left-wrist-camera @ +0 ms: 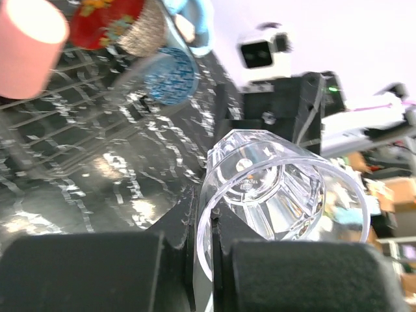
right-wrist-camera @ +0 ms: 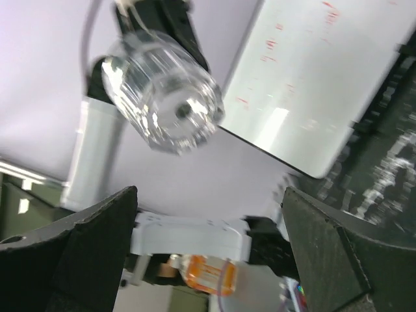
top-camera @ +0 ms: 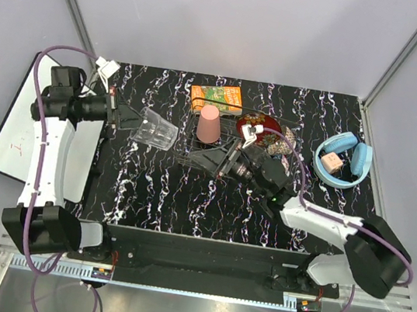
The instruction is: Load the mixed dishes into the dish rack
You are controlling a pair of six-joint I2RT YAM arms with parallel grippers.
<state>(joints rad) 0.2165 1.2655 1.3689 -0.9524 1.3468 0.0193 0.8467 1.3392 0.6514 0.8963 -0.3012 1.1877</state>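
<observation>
The left end effector point(top-camera: 126, 116) pinches the clear drinking glass point(top-camera: 156, 129) by its rim, just left of the dish rack point(top-camera: 201, 160). The glass lies roughly level, base pointing toward the rack, seemingly off the worktop point(top-camera: 157, 187). The right end effector point(top-camera: 233, 162), at the rack's near side, is spread and holds nothing.

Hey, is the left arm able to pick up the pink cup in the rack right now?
Probably not yet. The left fingers are shut on the clear glass, so they are occupied. The pink cup stands close by, with the held glass between.
</observation>
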